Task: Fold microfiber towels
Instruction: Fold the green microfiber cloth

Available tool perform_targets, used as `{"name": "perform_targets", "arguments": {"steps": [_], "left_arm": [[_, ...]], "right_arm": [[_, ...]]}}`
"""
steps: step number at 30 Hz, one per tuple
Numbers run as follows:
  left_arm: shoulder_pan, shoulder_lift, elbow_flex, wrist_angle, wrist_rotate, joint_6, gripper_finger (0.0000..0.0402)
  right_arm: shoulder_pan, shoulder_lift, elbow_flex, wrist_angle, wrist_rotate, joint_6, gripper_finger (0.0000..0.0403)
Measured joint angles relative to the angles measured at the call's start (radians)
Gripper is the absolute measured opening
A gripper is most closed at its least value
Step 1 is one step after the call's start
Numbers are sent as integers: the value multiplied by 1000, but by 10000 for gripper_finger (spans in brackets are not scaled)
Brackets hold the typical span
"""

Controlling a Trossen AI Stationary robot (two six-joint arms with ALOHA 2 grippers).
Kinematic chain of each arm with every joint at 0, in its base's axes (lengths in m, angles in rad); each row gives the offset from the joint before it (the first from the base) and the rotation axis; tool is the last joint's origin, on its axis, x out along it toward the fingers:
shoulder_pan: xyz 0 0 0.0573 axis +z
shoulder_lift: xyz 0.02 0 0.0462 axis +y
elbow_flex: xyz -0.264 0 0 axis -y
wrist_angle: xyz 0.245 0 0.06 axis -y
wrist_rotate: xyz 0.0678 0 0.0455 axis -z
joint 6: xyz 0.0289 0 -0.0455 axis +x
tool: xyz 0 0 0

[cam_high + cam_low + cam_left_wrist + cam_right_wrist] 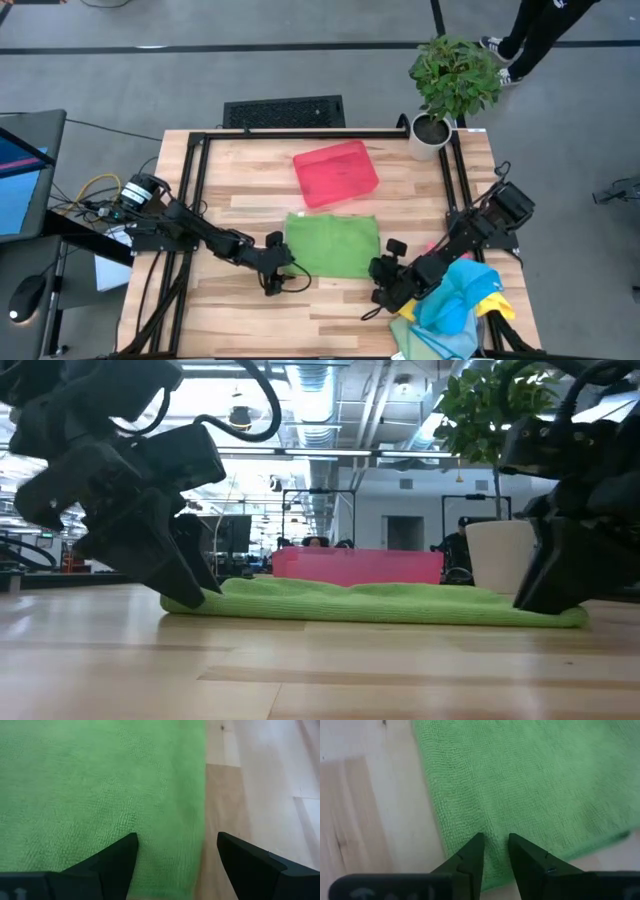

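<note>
A green microfiber towel (332,245) lies flat on the wooden table, mid-table. My left gripper (177,837) is open at the towel's near edge, one finger over the cloth and one over bare wood. My right gripper (496,837) stands at the towel's near right corner (374,270), with its fingers a narrow gap apart over the cloth just inside the edge. In the low view both grippers are down at table height, one at each end of the towel (380,602). My left gripper slants down from the table's left, its fingers astride the towel's near edge; whether the fingertip (129,842) over the cloth touches it I cannot tell. My right gripper slants down from the right onto the towel's corner area (495,827); the cloth there lies flat, and I cannot tell whether the tips touch it.
A red tray (336,172) sits behind the towel toward the far edge. A heap of blue, yellow and pink towels (455,305) lies at the near right corner under my right arm. A potted plant (450,80) stands at the far right corner.
</note>
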State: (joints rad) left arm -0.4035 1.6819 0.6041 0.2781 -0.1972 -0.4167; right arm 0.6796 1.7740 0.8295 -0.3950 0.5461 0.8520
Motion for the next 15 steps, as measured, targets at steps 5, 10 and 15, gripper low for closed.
{"name": "perform_targets", "arguments": {"steps": [5,10,15], "left_arm": [[-2,-83,78,-112,0,46,270],[-1,-115,99,-188,-70,63,270],[-10,-66,90,-140,-71,64,270]], "right_arm": [[2,-79,-4,-39,28,-19,119],[7,-149,-3,-32,44,-63,119],[48,-106,-2,52,18,-114,134]]}}
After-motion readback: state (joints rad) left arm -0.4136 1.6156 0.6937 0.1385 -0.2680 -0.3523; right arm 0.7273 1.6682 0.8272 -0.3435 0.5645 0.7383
